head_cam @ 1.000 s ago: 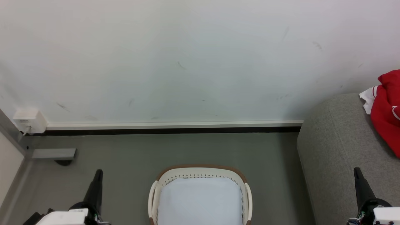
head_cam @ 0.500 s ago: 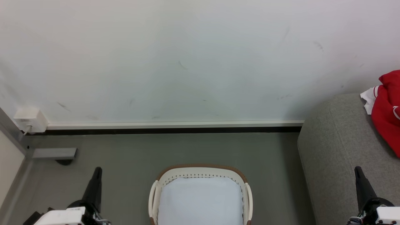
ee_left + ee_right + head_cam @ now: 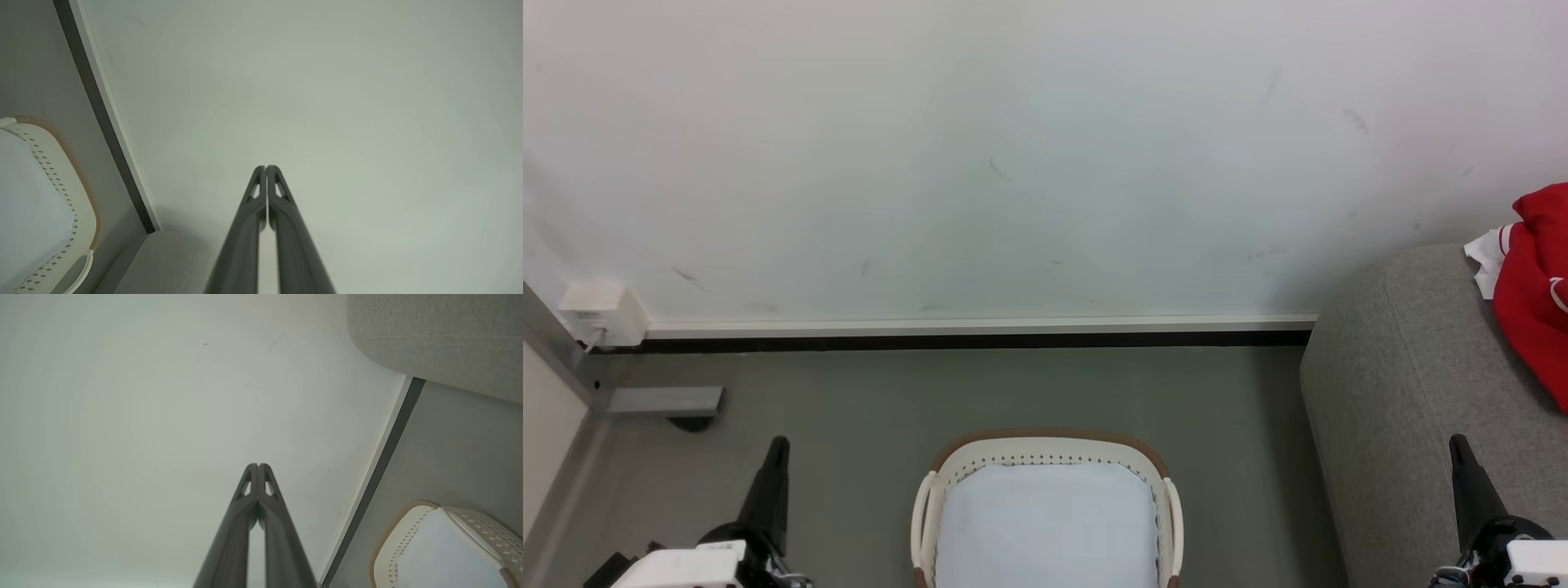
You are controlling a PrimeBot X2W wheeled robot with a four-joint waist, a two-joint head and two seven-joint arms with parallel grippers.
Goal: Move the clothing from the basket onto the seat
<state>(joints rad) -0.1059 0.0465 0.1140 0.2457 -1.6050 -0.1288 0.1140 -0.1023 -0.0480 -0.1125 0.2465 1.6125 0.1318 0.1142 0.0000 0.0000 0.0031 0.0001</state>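
The cream basket with a brown rim stands on the floor at the bottom centre of the head view, holding a flat white liner cloth. Red clothing with white trim lies on the grey seat at the right edge. My left gripper sits at the lower left, shut and empty, left of the basket. At the lower right my right gripper is shut and empty over the seat's front. In the wrist views the left gripper and right gripper point at the white wall with fingers pressed together.
A white wall with a skirting board runs behind the basket. A small white box and a grey bracket sit at the left corner. Grey floor lies between basket and wall.
Both grippers shifted only slightly at first, then held still. The basket, seat and clothing have not moved.
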